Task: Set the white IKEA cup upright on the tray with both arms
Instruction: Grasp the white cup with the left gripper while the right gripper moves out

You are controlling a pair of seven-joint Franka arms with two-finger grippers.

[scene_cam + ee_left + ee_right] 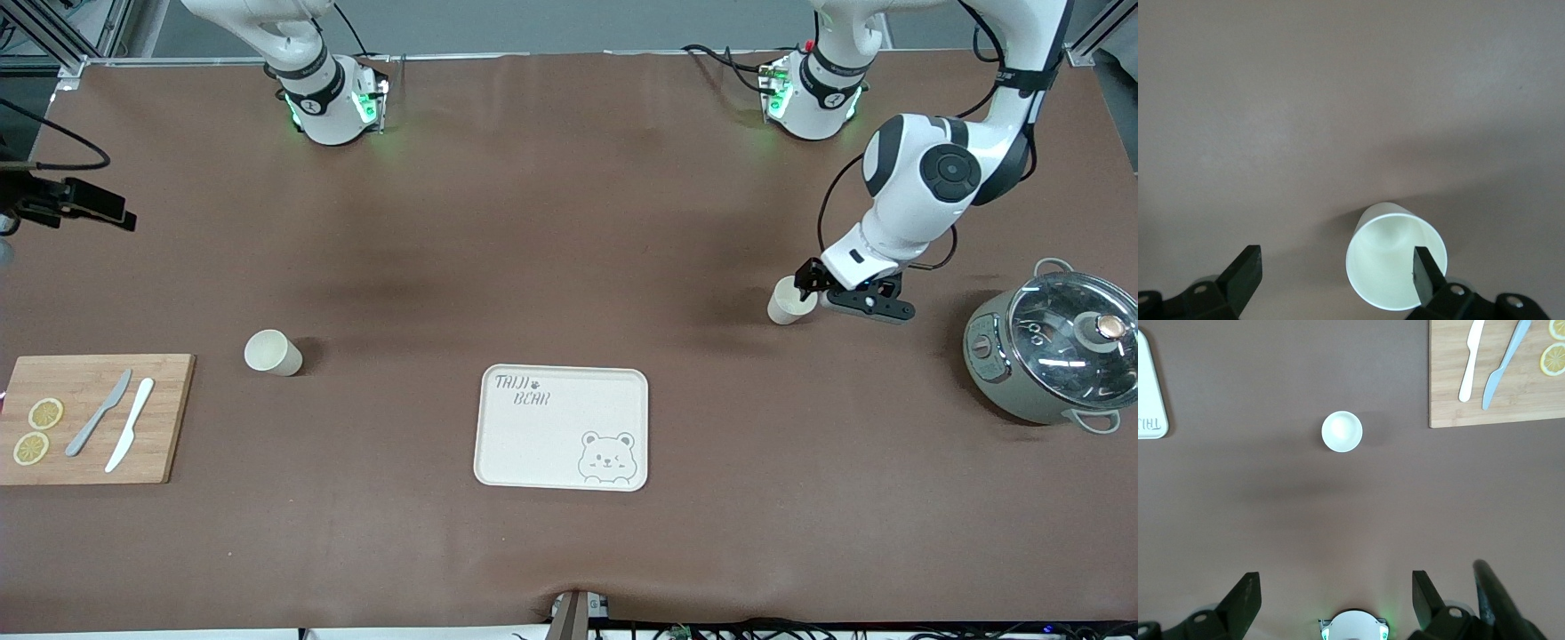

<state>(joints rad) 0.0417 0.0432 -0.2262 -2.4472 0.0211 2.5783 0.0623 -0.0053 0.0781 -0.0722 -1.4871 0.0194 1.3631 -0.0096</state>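
brown sheeting covers the counter [569, 267], and the cream tray [562, 427] with its grey bear face and "taiji bear" lettering lies flat near the middle, with nothing on it. two white cups stand upright on the counter. one cup [789, 300] sits toward the left arm's end, farther from the front camera than the tray. the left gripper [811, 283] is above this cup with its jaws spread wide. in the left wrist view one finger [1426, 275] overlaps the cup's rim [1396, 257] and the other finger stands well clear to the side, so the cup is not between them and nothing is gripped. the second cup [273, 352] stands toward the right arm's end, between the tray and a wooden cutting board [93, 418], its mouth facing up in the right wrist view [1342, 431]. the board carries a grey knife [98, 413], a white knife [130, 436] and two lemon slices [37, 431]. the right gripper [1337, 597] is at the left edge of the front view; its wrist camera looks straight down from high over the counter, jaws spread and holding nothing, the arm moving. a grey-green pot [1049, 351] with a glass lid stands at the left arm's end of the counter, near the left arm's elbow.
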